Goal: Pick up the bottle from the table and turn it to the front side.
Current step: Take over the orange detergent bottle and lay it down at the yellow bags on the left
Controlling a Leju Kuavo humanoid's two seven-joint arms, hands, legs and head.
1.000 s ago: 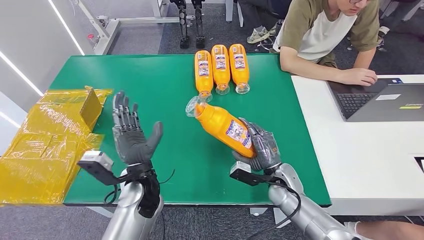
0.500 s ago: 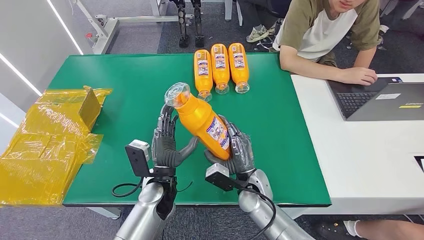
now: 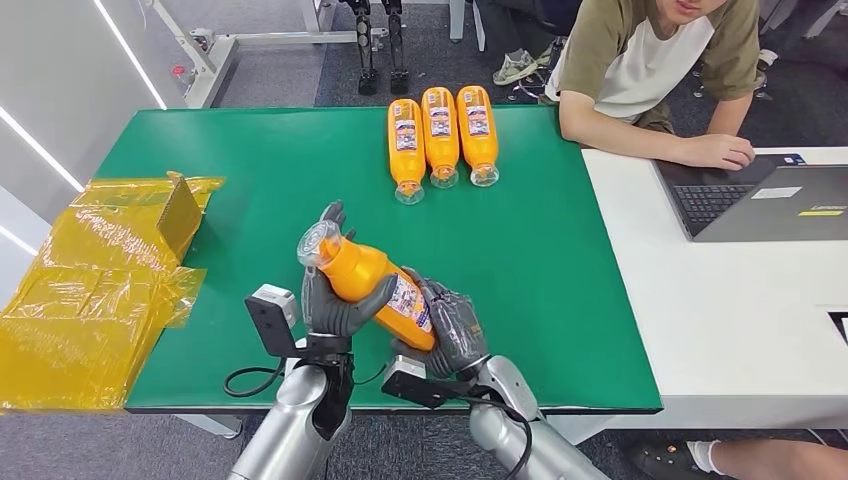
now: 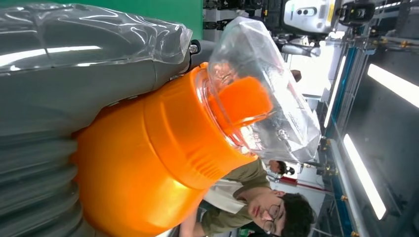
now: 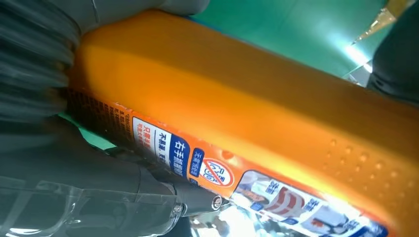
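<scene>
1. You have the orange bottle (image 3: 372,285) lifted off the green table (image 3: 250,170), low in the centre of the head view, lying tilted with its clear-wrapped cap (image 3: 318,243) pointing to the upper left of the frame.
2. Your right hand (image 3: 447,330) is wrapped round the bottle's base end, fingers closed on the body just past the label (image 3: 410,301); the right wrist view shows the printed label side against its fingers.
3. Your left hand (image 3: 335,300) cups the neck end, thumb curled across the shoulder of the bottle and fingers behind it; the left wrist view shows the orange shoulder (image 4: 148,163) pressed into the palm.
4. The step looks like the two-handed turn: the bottle is up, but its label faces partly sideways, not yet squarely up.
5. Next you probably need to roll it about its long axis, letting one hand ease its hold while the other carries the weight.
6. Three bottles (image 3: 441,135) lie side by side, labels up, at top centre — likely your reference.
</scene>
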